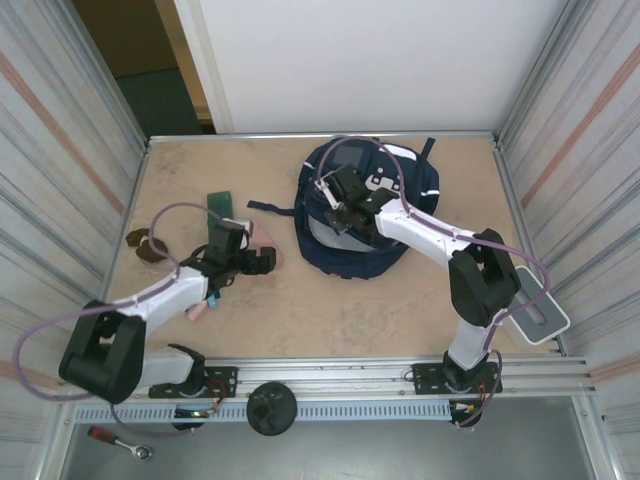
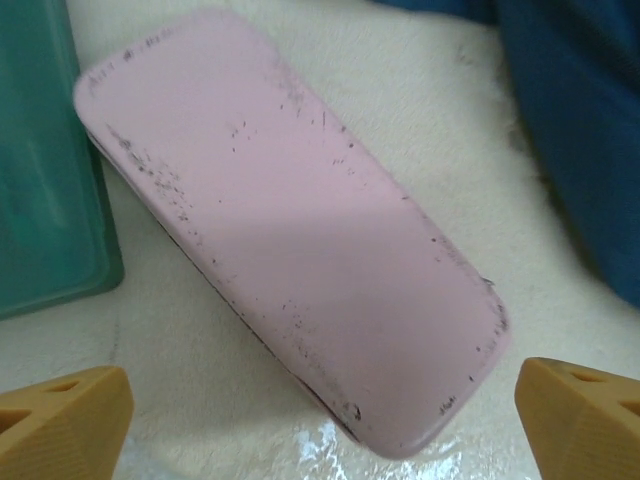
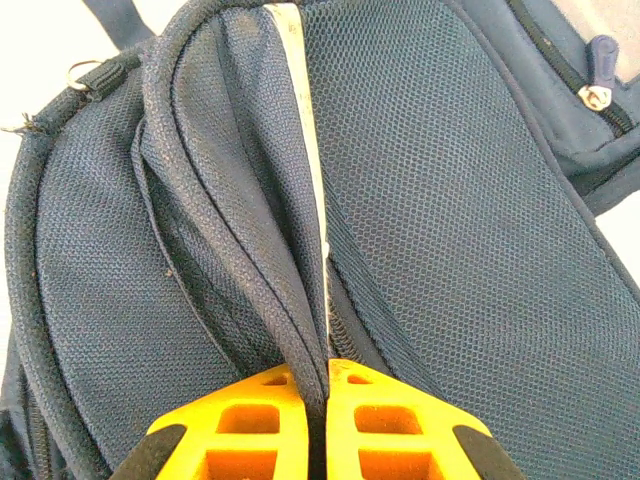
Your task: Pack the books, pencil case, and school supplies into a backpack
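Observation:
The pale pink pencil case [image 2: 290,230] lies flat on the table, slantwise under my left gripper [image 2: 322,425]. That gripper stands wide open, its fingers on either side of the case's near end without touching it. From above, the left gripper [image 1: 260,260] hovers left of the navy backpack [image 1: 390,175]. My right gripper [image 1: 340,210] is on the backpack's top. Its fingertips [image 3: 325,375] are shut on the piped edge of the backpack [image 3: 470,200] beside the zipper. Small school supplies [image 1: 200,308] lie by the left arm. The books are hidden.
A teal flat object [image 2: 40,160] lies next to the pencil case, also visible from above [image 1: 220,205]. Brown lumpy pieces [image 1: 145,245] sit at the far left. A white device [image 1: 537,313] rests at the right edge. Corrugated walls close in both sides.

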Action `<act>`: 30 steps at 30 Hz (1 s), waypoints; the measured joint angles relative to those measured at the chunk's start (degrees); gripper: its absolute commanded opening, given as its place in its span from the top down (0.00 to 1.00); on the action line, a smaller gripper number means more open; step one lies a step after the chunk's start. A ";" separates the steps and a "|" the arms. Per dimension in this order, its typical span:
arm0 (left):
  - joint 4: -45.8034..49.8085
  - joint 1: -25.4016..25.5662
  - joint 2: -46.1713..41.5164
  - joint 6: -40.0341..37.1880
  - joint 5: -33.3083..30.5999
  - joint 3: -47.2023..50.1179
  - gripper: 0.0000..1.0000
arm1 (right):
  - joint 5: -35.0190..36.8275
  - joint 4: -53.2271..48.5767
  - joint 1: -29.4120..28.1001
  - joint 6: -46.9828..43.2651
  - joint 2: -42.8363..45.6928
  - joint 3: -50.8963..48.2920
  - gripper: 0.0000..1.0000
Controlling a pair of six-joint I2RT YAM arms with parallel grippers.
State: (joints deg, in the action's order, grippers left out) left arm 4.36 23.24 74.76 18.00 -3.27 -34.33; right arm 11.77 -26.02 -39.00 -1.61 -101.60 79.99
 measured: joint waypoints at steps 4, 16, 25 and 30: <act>0.02 0.00 6.64 2.93 0.20 -3.56 0.01 | -1.81 -0.02 1.07 1.22 0.92 0.00 1.00; 0.85 0.39 21.05 6.99 -2.60 -13.73 0.01 | -3.69 2.49 1.18 1.95 1.20 -3.13 1.00; 5.57 1.27 24.15 7.08 -5.25 -18.16 0.05 | -4.13 3.69 1.16 2.82 1.25 -3.91 1.00; 5.51 2.29 25.18 5.53 -6.38 -19.30 0.21 | -4.39 3.93 1.18 3.69 1.36 -4.48 1.00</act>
State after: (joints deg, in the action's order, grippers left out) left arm 9.87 25.54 99.94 23.53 -9.65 -53.63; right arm 7.38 -22.09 -37.82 2.09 -100.25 75.50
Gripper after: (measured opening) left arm 0.841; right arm 0.080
